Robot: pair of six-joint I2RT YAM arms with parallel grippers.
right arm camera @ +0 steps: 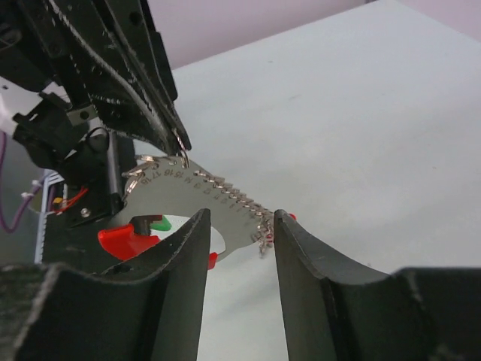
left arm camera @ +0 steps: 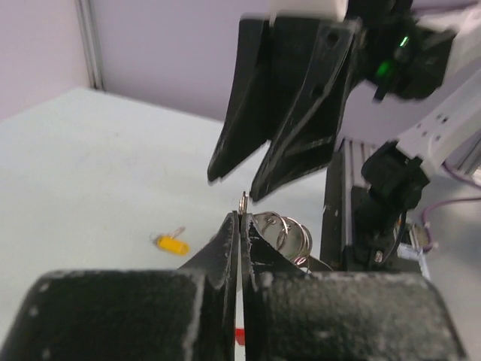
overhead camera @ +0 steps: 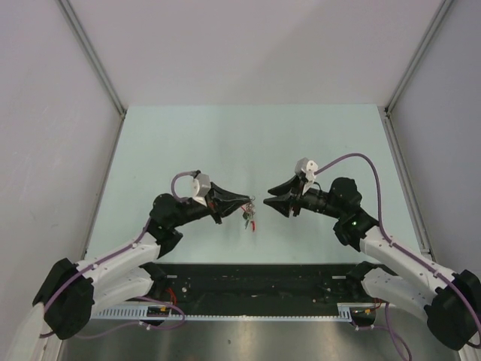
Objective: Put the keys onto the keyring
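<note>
Left wrist view shows the black two-finger left hand [left arm camera: 241, 226] pinched fully together on the keyring [left arm camera: 243, 201], gripping the thin silver metal split ring whose edge stands up just above the fingertips. More silver wire loops [left arm camera: 284, 229] bunch just behind them. Opposite, the black right hand [left arm camera: 237, 186] hovers close above, its fingers parted about halfway and holding nothing.

From the right wrist view, the keyring's pale grey ridged fan-shaped tag [right arm camera: 197, 197] hangs below the left hand and shows through the gap between the right fingers. Whether it touches them I cannot tell. A green plastic key head [right arm camera: 159, 223] and red plastic pieces [right arm camera: 124, 239] hang at the tag's lower edge. The green one looks to be on the ring already. Whether the red is a key head or the keyring's own red band I cannot tell. The top external view shows the whole bundle held in the air above the pale bench [overhead camera: 188, 143], between the two hands.

The small key with the yellow plastic head [left arm camera: 171, 243] lies alone on the bench, well apart from the keyring. I judge the task partly done at best: the yellow key, at least, has yet to be picked up and threaded on.
</note>
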